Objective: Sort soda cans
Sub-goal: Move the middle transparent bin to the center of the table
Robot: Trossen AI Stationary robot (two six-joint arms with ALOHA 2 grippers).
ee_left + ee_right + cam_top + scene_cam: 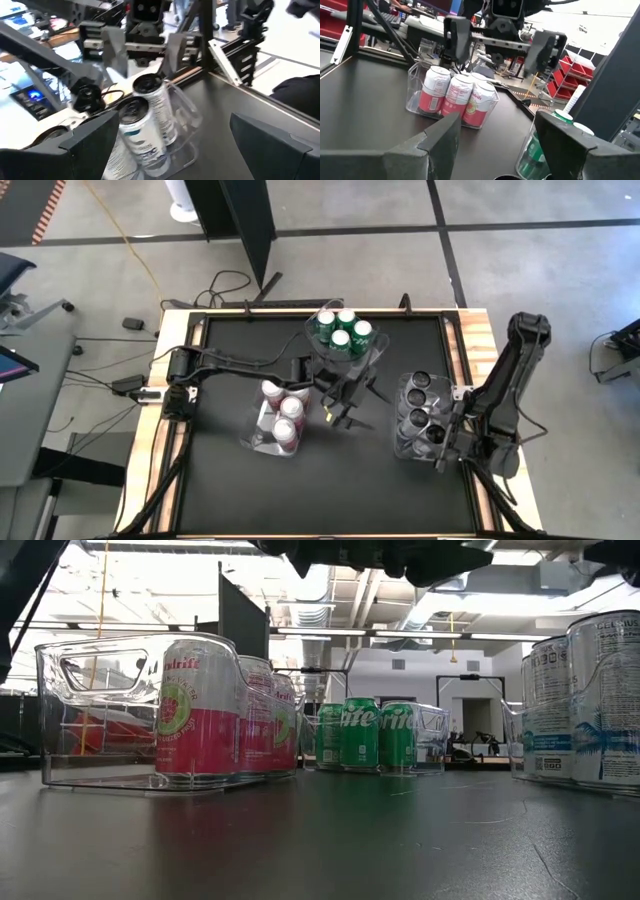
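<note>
Open mat (220,480) before three bins (275,442)

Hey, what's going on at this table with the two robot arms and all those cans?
Two robot arms are sorting soda cans by colour. All the cans in view already sit in clear bins: green cans at the far middle, pink cans left of centre, white cans on the right. The left gripper hangs open and empty mid-table between the bins. The right gripper is open and empty beside the white cans.

Green cans (340,330), pink cans (283,410) and white cans (418,412) sit grouped in separate clear bins (262,438) on the black table (230,490)
</note>
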